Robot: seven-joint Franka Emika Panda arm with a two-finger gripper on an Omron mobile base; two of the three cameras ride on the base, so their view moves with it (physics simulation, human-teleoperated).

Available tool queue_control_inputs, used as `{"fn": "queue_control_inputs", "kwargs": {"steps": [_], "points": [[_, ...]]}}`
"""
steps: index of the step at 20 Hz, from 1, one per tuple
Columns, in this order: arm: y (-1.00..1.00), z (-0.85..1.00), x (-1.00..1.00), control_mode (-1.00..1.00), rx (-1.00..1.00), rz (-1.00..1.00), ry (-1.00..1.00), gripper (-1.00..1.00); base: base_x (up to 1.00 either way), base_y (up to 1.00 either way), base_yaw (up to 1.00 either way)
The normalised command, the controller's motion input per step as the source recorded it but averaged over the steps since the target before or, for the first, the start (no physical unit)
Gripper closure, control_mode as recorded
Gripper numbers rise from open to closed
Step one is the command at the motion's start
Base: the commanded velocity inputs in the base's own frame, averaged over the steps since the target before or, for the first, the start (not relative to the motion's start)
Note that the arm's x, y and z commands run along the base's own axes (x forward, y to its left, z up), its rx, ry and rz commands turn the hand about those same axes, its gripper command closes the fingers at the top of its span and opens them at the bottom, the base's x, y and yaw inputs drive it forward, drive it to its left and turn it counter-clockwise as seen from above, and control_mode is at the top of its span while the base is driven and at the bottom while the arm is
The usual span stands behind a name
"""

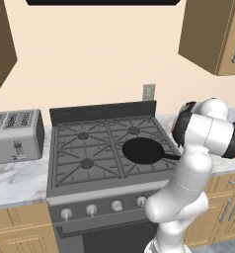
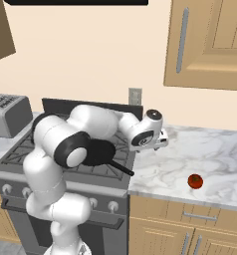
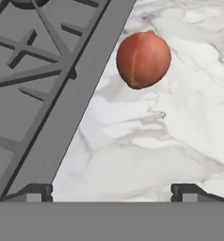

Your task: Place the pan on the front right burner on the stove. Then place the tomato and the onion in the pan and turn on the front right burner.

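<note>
The black pan (image 1: 144, 149) sits on the stove (image 1: 85, 148) over the front right burner, whose cap it hides; its handle (image 2: 123, 169) points toward the counter. On the marble counter right of the stove lies the bright red tomato (image 2: 194, 181). In the hand view the pinkish-peach onion (image 3: 143, 60) rests on the marble just beside the stove's edge (image 3: 81, 94). My gripper (image 3: 113, 192) hovers above the counter short of the onion, open, with nothing between its fingertips. From the right base view the hand (image 2: 151, 132) hangs over the counter by the stove's back right corner.
A silver toaster (image 1: 16, 134) stands on the counter left of the stove. Round silver knobs (image 1: 92, 210) line the stove front. Wooden wall cabinets (image 2: 210, 40) hang above the right counter, and a wall outlet (image 1: 148, 91) sits behind the stove.
</note>
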Motion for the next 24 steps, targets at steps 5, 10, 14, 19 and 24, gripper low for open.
{"fn": "queue_control_inputs", "kwargs": {"steps": [5,10,14,19,24], "points": [[0.0,0.05,0.34,-1.0,0.0,-0.13,0.0,-1.0,0.0,0.0,0.0],[0.0,0.0,0.34,-1.0,0.0,-0.11,0.0,-1.0,0.0,0.0,0.0],[0.0,0.0,0.32,-1.0,0.0,-0.1,-0.01,-1.0,0.0,0.0,0.0],[0.0,0.0,0.28,-1.0,0.0,-0.09,-0.03,-1.0,0.0,0.0,0.0],[0.0,0.0,0.14,-1.0,0.0,-0.09,0.0,-1.0,0.0,0.0,0.0]]}}
